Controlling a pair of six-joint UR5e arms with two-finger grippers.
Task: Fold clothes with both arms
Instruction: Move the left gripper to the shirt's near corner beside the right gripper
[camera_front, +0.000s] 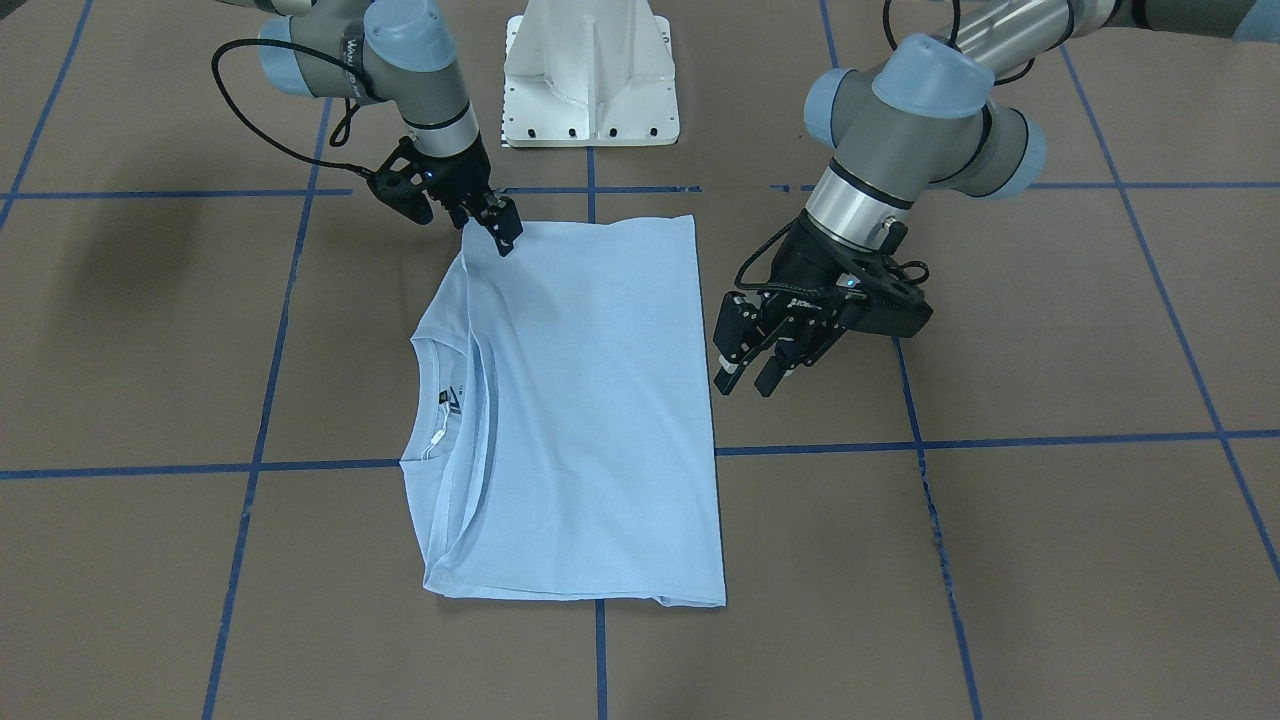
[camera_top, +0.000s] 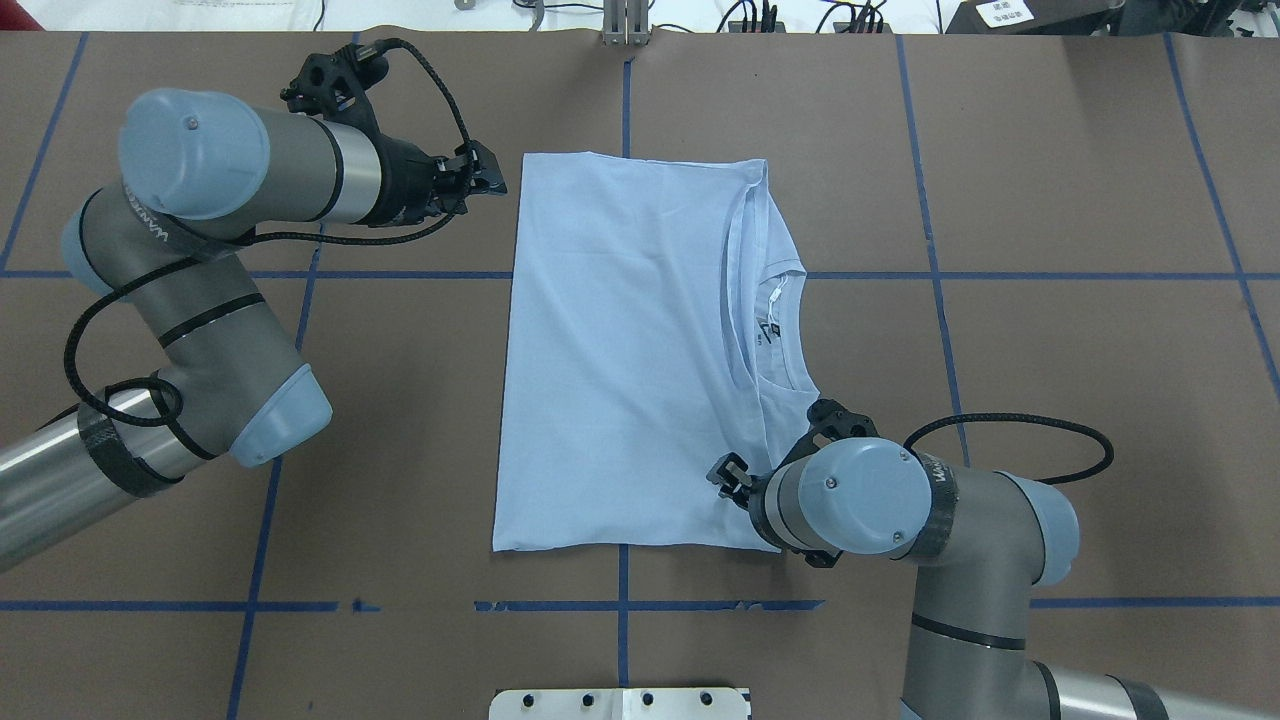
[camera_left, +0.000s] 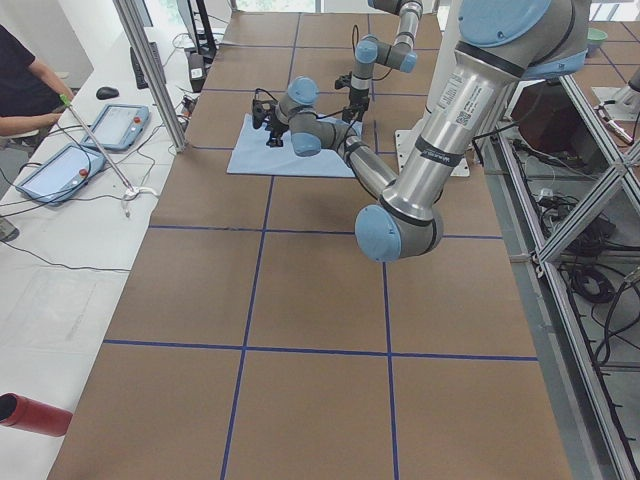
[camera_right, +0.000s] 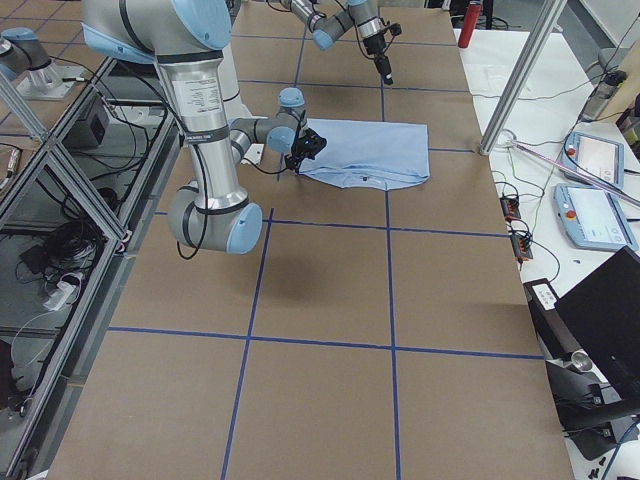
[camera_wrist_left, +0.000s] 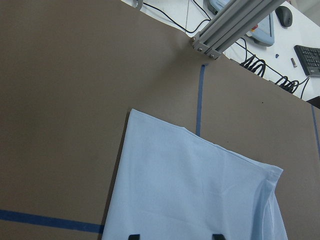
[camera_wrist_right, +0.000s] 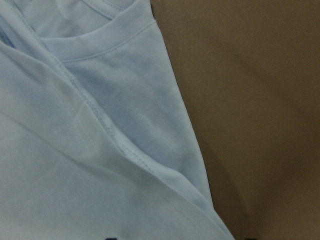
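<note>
Light blue T-shirt (camera_top: 620, 350): it lies flat on the brown table (camera_top: 1050, 300), in front of the robot and between the two arms. It is folded into a neat oblong, with a top layer covering part of the neckline.
Long axis: the oblong runs away from the robot, near end to far end. It is longer that way than from side to side.
Which way it points: the collar (camera_front: 440, 347) and its dark neck label (camera_front: 445, 397) face the robot's right. The straight plain edge faces the robot's left.
Right pincer (camera_front: 497, 228): it is down on the cloth at the near right corner, by the shoulder. In the right wrist view, cloth fills the left part of the picture and the tips appear parted at the lower edge, so it does not seem to have closed on the fabric.
Left pincer (camera_front: 748, 378): its jaws are part open and it holds nothing. It hovers off the cloth, just beside the plain left edge. The overhead view places it towards the far corner.
Nearer arm: the right arm is nearer, since its pincer touches the T-shirt while the left one stands clear.
Key relation: the cloth lies inward of both pincers, which sit roughly diagonal to each other across the oblong.
Likely next move: the right pincer probably pinches its corner. The left one must first drop to the cloth's edge.
</note>
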